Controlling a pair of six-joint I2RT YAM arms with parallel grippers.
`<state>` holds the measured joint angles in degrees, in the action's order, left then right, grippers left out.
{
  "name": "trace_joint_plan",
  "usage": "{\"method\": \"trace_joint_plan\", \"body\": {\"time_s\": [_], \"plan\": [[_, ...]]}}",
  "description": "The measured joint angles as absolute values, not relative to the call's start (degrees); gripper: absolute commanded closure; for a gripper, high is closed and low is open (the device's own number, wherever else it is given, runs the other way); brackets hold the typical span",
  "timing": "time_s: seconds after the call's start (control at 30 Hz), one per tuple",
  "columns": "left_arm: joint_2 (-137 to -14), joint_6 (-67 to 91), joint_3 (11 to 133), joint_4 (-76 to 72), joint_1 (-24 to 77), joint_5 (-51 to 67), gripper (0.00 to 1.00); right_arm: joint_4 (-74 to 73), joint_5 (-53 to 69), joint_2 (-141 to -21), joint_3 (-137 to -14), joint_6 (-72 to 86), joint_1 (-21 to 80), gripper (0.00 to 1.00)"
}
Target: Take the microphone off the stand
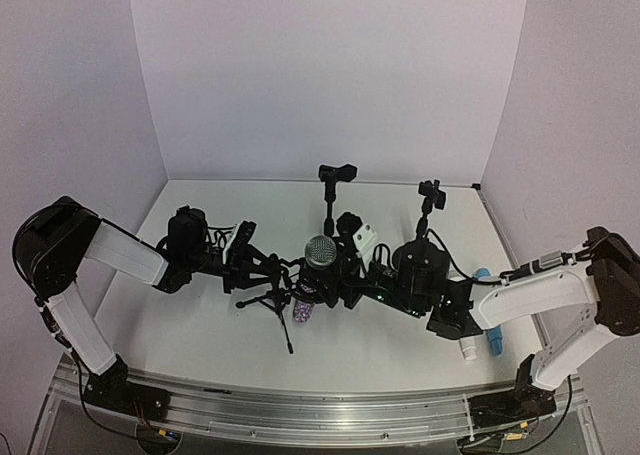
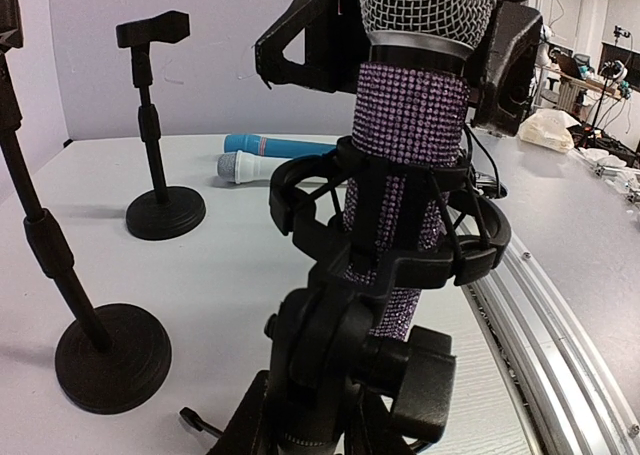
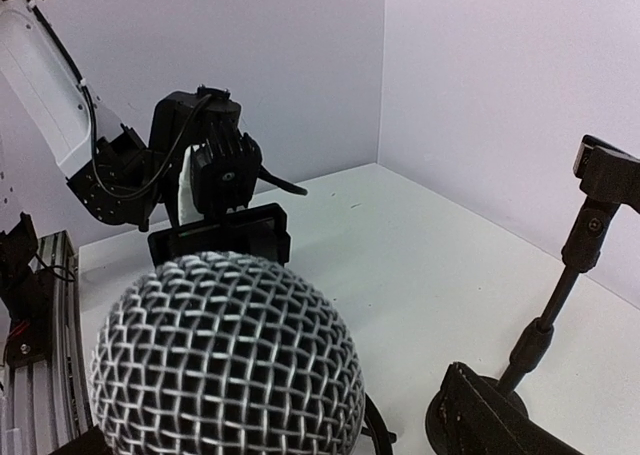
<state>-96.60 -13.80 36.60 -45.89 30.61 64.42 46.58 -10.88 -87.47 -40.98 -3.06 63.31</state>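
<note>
We see the microphone (image 2: 405, 145) seated in its stand (image 2: 350, 365) mid-table, so removal remains. Our left gripper (image 1: 248, 260), from nine o'clock, pinches the stand narrowly. Our right gripper (image 2: 415, 35), from three o'clock, flanks the microphone's head, fingers wide.

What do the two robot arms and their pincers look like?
The left arm and right arm have white box-like links between rounded black joints. The left pincer and right pincer are black, each with a white part. Thin black cables run along them.

The microphone (image 2: 405, 155) is studded purple with a silver mesh head, its stand (image 2: 385, 275) black.
</note>
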Motion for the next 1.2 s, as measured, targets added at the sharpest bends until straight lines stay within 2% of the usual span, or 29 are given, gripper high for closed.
{"method": "trace_joint_plan", "body": {"time_s": [0.2,0.37,0.43,0.6,0.77,0.9,1.2], "plan": [[-96.6,-13.7,36.6,-46.0,30.6,64.4,1.00,48.9,-10.7,-88.8,-41.0,-2.4,63.3,0.26],[-96.6,-13.6,36.6,-46.0,30.6,64.3,1.00,49.1,-10.6,-89.7,-41.0,-1.9,63.3,0.26],[-96.6,-13.6,36.6,-46.0,30.7,64.3,1.00,49.3,-10.6,-89.9,-41.0,-1.7,63.3,0.30],[-96.6,-13.5,36.6,-46.1,30.7,64.1,1.00,49.8,-10.5,-90.0,-41.0,-1.3,63.4,0.69],[-96.6,-13.6,36.6,-46.1,30.7,63.7,1.00,50.0,-10.4,-90.0,-41.0,-1.5,63.9,0.92],[-96.6,-14.6,36.8,-45.4,30.7,63.2,1.00,47.1,-10.5,-89.6,-42.6,-2.5,63.8,1.00],[-96.1,-16.8,37.8,-43.1,30.6,62.8,1.00,32.6,-10.0,-87.5,-49.4,-5.2,63.7,1.00]]}}
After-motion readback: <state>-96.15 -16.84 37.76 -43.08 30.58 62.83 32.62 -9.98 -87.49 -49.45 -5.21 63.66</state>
